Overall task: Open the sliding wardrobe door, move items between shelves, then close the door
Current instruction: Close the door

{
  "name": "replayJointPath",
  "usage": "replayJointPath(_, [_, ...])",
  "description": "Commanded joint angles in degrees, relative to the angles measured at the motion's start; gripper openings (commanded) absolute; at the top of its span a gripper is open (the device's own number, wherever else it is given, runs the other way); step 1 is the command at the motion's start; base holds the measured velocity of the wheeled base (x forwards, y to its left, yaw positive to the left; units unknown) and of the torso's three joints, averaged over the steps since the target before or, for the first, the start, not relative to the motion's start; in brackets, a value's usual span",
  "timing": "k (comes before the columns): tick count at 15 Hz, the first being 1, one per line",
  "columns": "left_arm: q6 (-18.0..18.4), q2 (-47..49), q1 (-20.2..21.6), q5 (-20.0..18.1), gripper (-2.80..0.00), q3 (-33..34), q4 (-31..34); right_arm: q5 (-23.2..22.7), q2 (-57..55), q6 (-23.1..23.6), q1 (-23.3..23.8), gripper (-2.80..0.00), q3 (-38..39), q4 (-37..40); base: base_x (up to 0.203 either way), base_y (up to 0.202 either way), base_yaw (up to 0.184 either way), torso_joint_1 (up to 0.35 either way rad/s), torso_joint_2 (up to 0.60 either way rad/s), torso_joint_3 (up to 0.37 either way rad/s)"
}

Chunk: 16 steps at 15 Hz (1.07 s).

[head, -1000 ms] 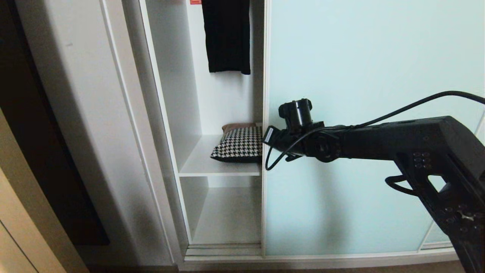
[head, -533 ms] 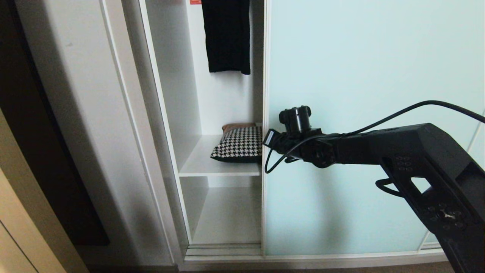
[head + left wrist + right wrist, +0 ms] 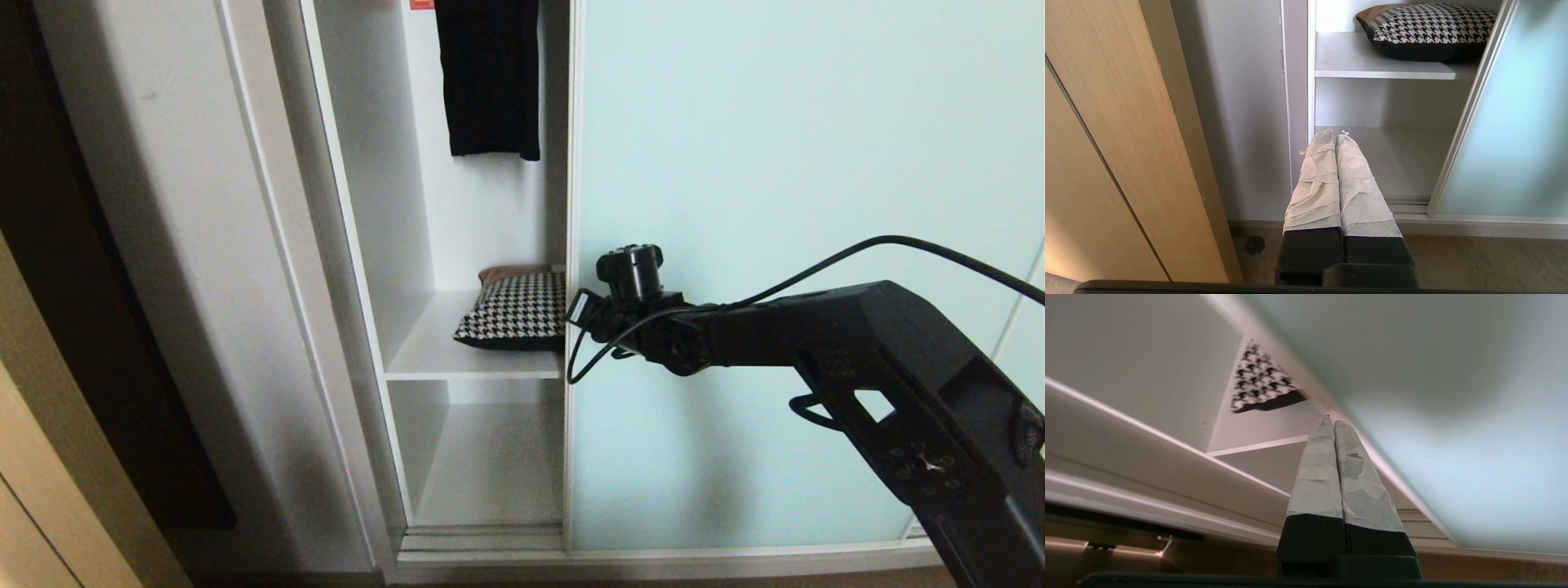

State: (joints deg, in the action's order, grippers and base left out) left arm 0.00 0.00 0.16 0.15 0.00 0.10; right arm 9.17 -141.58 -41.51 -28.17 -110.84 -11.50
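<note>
Reaching across the front of the wardrobe, the right gripper (image 3: 1331,424) sits with its tape-wrapped fingers clenched together on nothing, their tips just at the thin silvery-white frame edge of the tall frosted pale aqua glass sliding wardrobe door (image 3: 784,269), which stands partly open with a gap at its left. The step in hand looks like working the door along by its left edge; the next move likely calls for pressing the closed fingers against that frame and sliding the panel sideways without slipping off the narrow rim. The left gripper (image 3: 1336,138), also clenched and empty, is held level well off the floor, apart from the work. Farther in, the black-and-white houndstooth cushion lies on the upper flat white shelf board (image 3: 457,359), the lower shelf (image 3: 490,465) bare. A black hanging garment (image 3: 488,77) hangs deepest; the small red label beside it is unreadable.
</note>
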Motion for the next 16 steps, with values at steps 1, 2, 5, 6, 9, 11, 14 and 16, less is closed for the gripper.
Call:
replayJointPath(1, [0.0,0.1,0.0,0.0,-2.8,0.0,0.0,0.0,-1.0,-0.2,0.0,-2.8,-0.1,-1.2,0.0,0.0,0.0,0.0,0.0,0.0])
replayJointPath(2, [0.0,0.1,0.0,0.0,-2.8,0.1,0.0,-0.1,-1.3,0.1,0.0,-2.8,-0.1,-2.1,0.0,0.0,0.0,0.0,0.0,0.0])
replayJointPath(5, [0.0,0.1,0.0,0.0,-2.8,0.0,0.0,-0.1,-2.3,1.0,0.0,-2.8,-0.2,-3.0,0.0,0.0,0.0,0.0,0.0,0.0])
replayJointPath(6, [0.0,0.1,0.0,0.0,-2.8,0.0,0.0,-0.2,-2.6,1.1,0.1,-2.8,-0.3,-3.8,0.0,0.0,0.0,0.0,0.0,0.0])
replayJointPath(9, [0.0,0.1,0.0,0.0,-2.8,0.0,0.0,-0.1,-3.7,2.0,0.7,-2.8,-0.3,-4.7,0.0,0.0,0.0,0.0,0.0,0.0])
replayJointPath(11, [0.0,0.1,0.0,0.0,-2.8,0.1,0.0,-0.5,-3.7,2.1,1.2,-2.8,-0.3,-4.9,0.0,0.0,0.0,0.0,0.0,0.0])
replayJointPath(14, [0.0,0.1,0.0,0.0,-2.8,0.0,0.0,-0.7,-4.2,2.1,1.2,-2.8,-0.3,-4.9,0.0,0.0,0.0,0.0,0.0,0.0])
replayJointPath(16, [0.0,0.1,0.0,0.0,-2.8,0.0,0.0,-0.7,-4.3,2.3,1.2,-2.8,-0.3,-5.0,0.0,0.0,0.0,0.0,0.0,0.0])
